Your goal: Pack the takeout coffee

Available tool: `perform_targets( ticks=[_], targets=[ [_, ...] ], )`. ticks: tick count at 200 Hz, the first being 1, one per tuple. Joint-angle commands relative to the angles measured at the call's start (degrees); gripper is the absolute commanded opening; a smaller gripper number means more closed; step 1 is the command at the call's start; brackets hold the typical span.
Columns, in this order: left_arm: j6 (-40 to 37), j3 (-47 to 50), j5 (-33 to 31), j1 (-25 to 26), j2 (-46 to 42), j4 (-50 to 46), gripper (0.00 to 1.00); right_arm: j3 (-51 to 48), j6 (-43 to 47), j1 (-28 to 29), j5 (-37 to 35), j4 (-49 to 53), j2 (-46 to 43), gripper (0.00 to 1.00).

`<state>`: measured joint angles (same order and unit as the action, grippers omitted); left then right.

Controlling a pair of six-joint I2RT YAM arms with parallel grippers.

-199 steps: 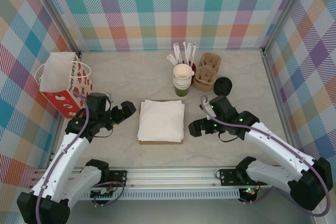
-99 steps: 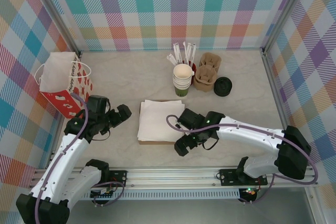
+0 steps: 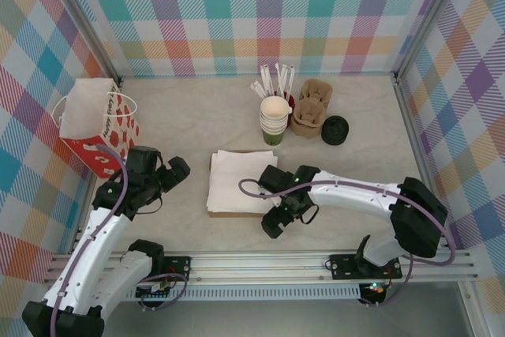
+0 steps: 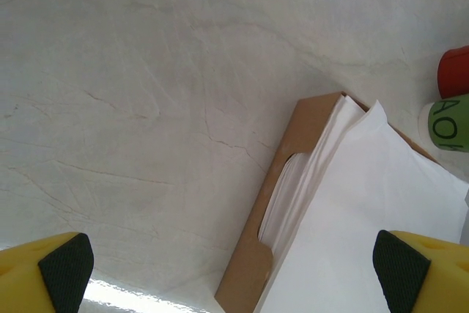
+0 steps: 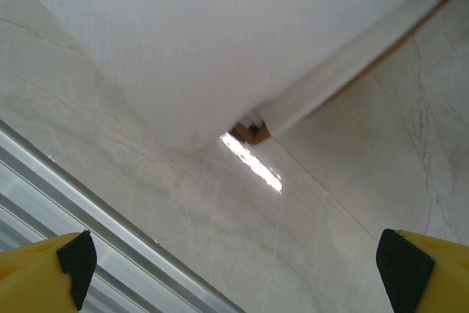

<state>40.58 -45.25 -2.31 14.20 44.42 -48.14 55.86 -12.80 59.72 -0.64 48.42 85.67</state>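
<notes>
Swinging leftward since a second ago, my right gripper (image 3: 272, 225) is hovering wide open at the napkin stack's (image 3: 241, 179) near corner. The upright takeout coffee cup (image 3: 273, 133) is standing straight beyond it, while my left gripper (image 3: 177, 171) is waiting open alongside.

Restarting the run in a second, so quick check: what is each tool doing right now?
Left tool: open, holding nothing.
Right tool: open, holding nothing.
</notes>
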Motion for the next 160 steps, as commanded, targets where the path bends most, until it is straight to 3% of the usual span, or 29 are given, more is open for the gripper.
perform_targets(
  ticks=[1, 81, 160],
  targets=[
    [1.05, -0.21, -2.26, 0.66, -0.74, -1.35, 1.0, 2.95, 1.47, 0.41, -0.5, -3.21, 1.81, 0.98],
    [-2.96, -6.74, -7.68, 0.66, -1.08, -7.84, 1.0, 10.38, 6.12, 0.57, -0.3, -6.04, 10.2, 0.86],
    [-4.74, -12.9, -11.52, 0.66, -1.17, -11.76, 1.0, 24.65, -0.49, 0.52, -3.06, -1.96, 20.95, 0.81]
  ],
)
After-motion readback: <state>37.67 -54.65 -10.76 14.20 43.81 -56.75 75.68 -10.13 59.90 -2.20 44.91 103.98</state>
